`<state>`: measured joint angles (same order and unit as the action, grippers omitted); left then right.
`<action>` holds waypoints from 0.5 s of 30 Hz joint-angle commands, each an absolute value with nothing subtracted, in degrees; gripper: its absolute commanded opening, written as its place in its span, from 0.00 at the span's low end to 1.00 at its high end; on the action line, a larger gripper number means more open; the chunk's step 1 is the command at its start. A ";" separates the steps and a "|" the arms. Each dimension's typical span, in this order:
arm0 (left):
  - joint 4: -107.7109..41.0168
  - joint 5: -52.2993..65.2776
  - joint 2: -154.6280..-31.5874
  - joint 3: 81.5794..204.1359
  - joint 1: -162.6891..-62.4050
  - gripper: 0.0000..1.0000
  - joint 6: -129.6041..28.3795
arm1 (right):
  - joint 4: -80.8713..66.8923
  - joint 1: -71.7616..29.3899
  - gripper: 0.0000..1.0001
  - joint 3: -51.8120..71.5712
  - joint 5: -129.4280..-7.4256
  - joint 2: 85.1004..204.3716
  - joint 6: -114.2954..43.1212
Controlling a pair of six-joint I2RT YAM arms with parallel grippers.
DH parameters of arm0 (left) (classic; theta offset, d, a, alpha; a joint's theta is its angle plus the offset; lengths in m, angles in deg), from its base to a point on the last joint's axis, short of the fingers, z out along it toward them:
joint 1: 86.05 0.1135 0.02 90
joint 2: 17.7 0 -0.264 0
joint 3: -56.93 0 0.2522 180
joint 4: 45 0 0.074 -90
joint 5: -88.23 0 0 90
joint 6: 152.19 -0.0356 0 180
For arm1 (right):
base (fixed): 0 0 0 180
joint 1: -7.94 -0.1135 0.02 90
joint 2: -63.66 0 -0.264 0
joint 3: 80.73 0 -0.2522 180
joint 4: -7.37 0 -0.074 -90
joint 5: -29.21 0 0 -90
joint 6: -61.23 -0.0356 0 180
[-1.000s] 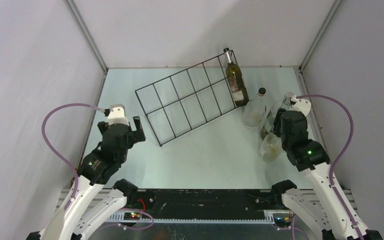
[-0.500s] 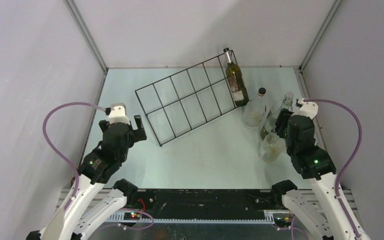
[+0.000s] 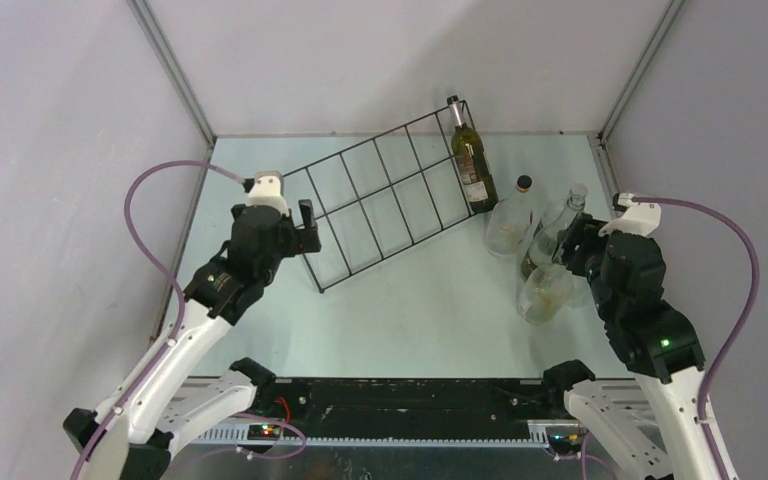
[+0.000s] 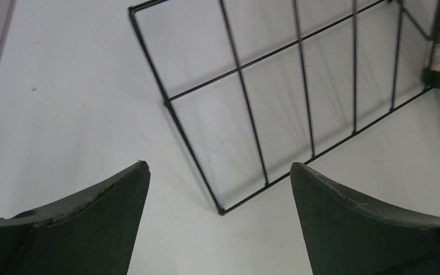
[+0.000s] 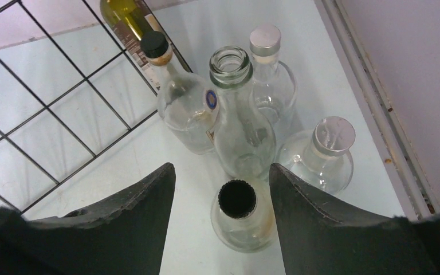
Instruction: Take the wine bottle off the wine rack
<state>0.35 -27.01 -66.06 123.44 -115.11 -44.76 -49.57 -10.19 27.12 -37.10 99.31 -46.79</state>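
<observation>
**Q:** Where does the wine bottle lie?

**A:** The dark-green wine bottle [image 3: 470,160] lies at 1 o'clock on the wine rack. It touches the wires at the far-right end of the black wine rack [image 3: 380,195], which runs aslant from 10 o'clock.

**Q:** How are the end effectors set?

**A:** The left end effector [image 4: 217,172] is spread wide and holds nothing, over the rack's 8 o'clock corner. The right end effector [image 5: 222,172] is also wide and empty. It hangs at 3 o'clock above a cluster of clear glass bottles [image 5: 238,120], with a small black-capped bottle [image 5: 238,226] showing between its fingers.
</observation>
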 commanded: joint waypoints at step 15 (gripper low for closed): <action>-8.14 -16.47 -86.25 143.54 -120.61 1.00 -46.08 | -55.54 -10.05 0.65 18.21 -43.05 93.47 -43.41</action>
<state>-5.90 -18.35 -82.19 137.63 -118.21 -44.72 -54.29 -10.19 20.22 -42.37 94.83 -44.56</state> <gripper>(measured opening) 0.996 0.651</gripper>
